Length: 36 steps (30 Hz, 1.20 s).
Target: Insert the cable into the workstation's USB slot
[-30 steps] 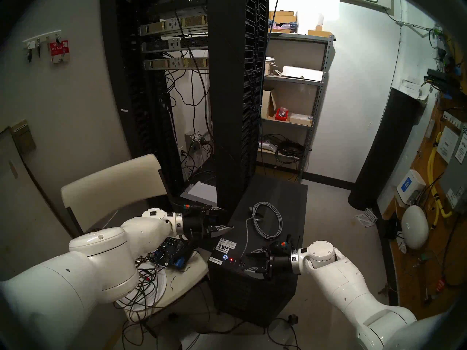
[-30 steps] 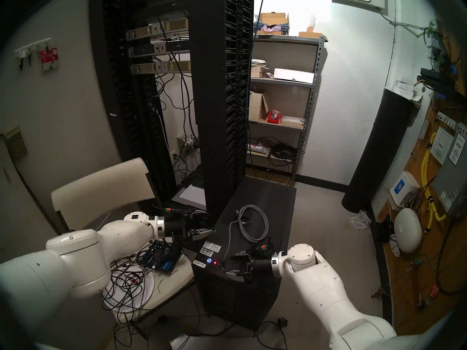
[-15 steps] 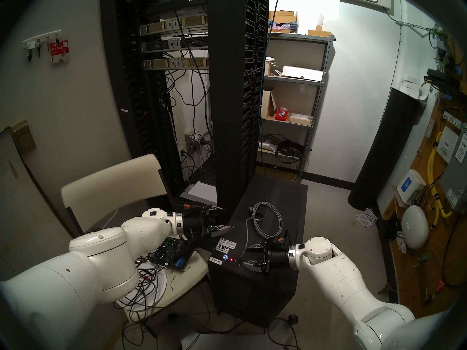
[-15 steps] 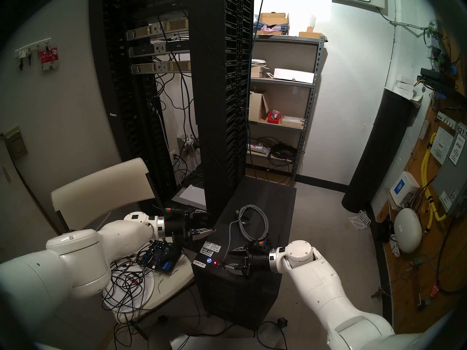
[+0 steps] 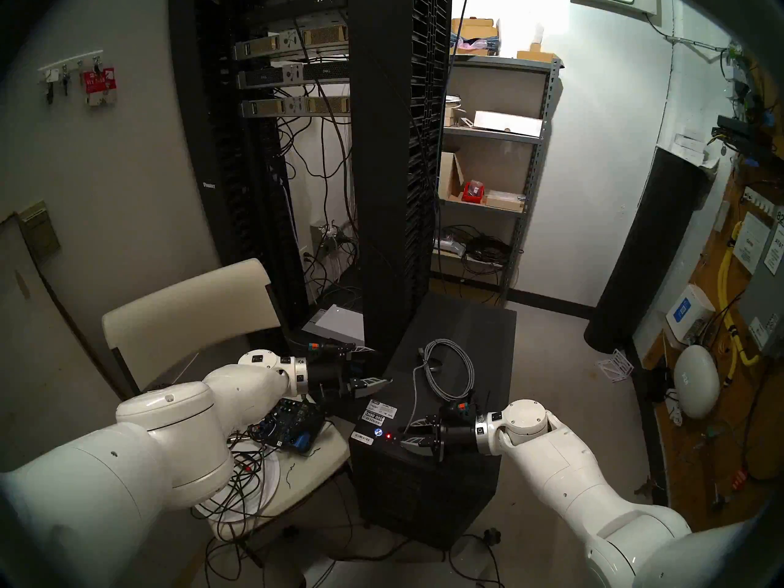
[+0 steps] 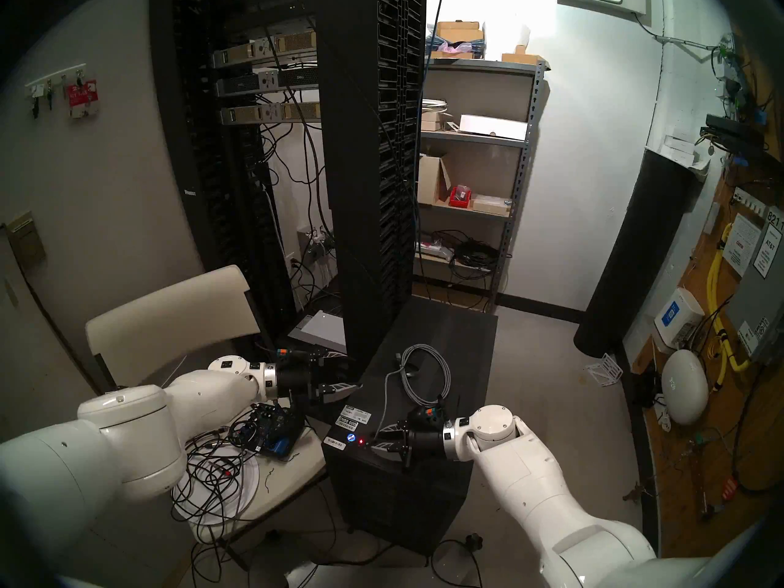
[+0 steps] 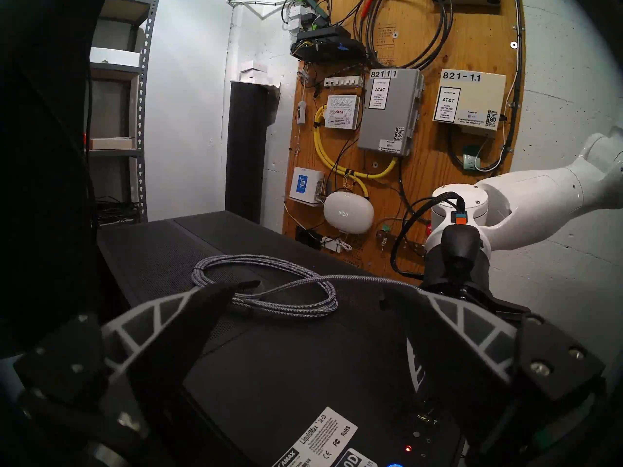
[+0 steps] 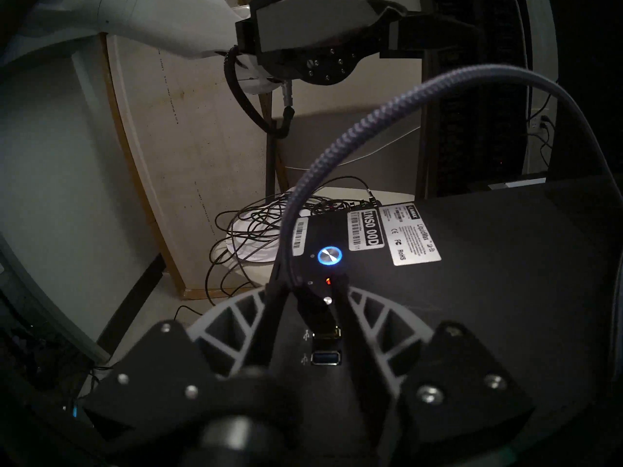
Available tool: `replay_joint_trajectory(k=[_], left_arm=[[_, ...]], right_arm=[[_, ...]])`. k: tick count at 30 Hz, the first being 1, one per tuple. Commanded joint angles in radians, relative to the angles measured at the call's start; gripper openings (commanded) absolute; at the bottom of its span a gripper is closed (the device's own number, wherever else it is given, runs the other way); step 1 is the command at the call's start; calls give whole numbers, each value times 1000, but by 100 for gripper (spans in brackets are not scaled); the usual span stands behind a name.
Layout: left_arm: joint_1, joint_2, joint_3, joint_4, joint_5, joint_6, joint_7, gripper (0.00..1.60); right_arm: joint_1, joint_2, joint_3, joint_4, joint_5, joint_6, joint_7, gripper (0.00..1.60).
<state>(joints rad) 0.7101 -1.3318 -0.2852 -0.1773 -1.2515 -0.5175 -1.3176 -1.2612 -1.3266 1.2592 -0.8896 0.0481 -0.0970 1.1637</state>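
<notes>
The black workstation [image 5: 424, 489] stands low in front of me, with white stickers, a blue round light [image 8: 329, 255] and a red LED on top. The light-grey braided cable [image 5: 452, 370] lies coiled on its top; one end arcs down to the front. My right gripper [image 5: 403, 433] is closed around that end's dark plug [image 8: 317, 309], whose tip sits at the upper USB slot [image 8: 326, 333]; a blue slot [image 8: 325, 357] lies just below. My left gripper [image 5: 382, 365] is open and empty beside the workstation's left top edge.
A tall black server rack [image 5: 399, 171] rises right behind the workstation. A cream chair [image 5: 191, 303] to the left carries a circuit board [image 5: 288, 426] and tangled black wires. A metal shelf [image 5: 488, 171] stands at the back; a wall panel with yellow cables [image 5: 729, 320] is at the right.
My right gripper has moved left over the workstation's front top and its fingers have narrowed from wide open to closed around the cable's plug. The left arm has not moved.
</notes>
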Motion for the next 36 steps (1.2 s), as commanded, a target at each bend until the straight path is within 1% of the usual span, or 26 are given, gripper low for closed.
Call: replay_joint_trajectory(k=[1, 2, 4, 5, 6, 10, 11, 12, 13, 14, 15, 18, 20, 21, 29, 36], left_arm=[[-18, 3, -4, 1, -3, 0, -27, 160], [-18, 3, -5, 1, -4, 0, -28, 160], [-19, 3, -5, 2, -4, -1, -29, 160], [-19, 3, -6, 3, -4, -2, -30, 160], [-19, 3, -6, 4, -5, -2, -31, 160], [-19, 3, -8, 6, -5, -4, -33, 160], [-19, 2, -8, 7, -5, -4, -34, 160], [-18, 1, -8, 9, -5, -5, -35, 160], [-18, 1, -9, 10, -5, -5, -36, 160], [-18, 1, -9, 10, -5, -5, -36, 160], [-18, 0, -10, 10, -6, -6, -37, 160], [-18, 0, -11, 10, -7, -7, -38, 160], [-17, 1, -13, 9, -8, -7, -39, 160], [-17, 3, -15, 8, -9, -7, -40, 160], [-16, 5, -19, 8, -8, -9, -40, 160], [-15, 9, -22, 2, -8, -8, -39, 160]], right_arm=[[28, -13, 2, -11, 5, -4, 2, 76], [27, -12, 2, -13, 5, -2, 1, 76], [26, -11, 1, -15, 5, 3, 2, 71], [25, -10, 2, -16, 5, 4, 2, 60], [25, -10, 2, -15, 6, 11, 5, 57], [21, -7, 1, -20, 6, 20, 9, 52], [20, -7, 0, -20, 5, 21, 10, 45], [19, -7, -1, -18, 4, 24, 11, 44], [20, -6, -4, -19, 0, 31, 11, 33], [20, -6, -4, -19, 0, 31, 11, 33], [18, -6, -5, -19, -3, 36, 10, 1], [17, -4, -9, -19, -5, 42, 14, 0], [15, -2, -13, -22, -6, 54, 22, 0], [10, 2, -19, -31, -11, 72, 26, 0], [-5, 10, -23, -44, -2, 92, 46, 0], [-19, 10, -25, -47, -1, 101, 46, 0]])
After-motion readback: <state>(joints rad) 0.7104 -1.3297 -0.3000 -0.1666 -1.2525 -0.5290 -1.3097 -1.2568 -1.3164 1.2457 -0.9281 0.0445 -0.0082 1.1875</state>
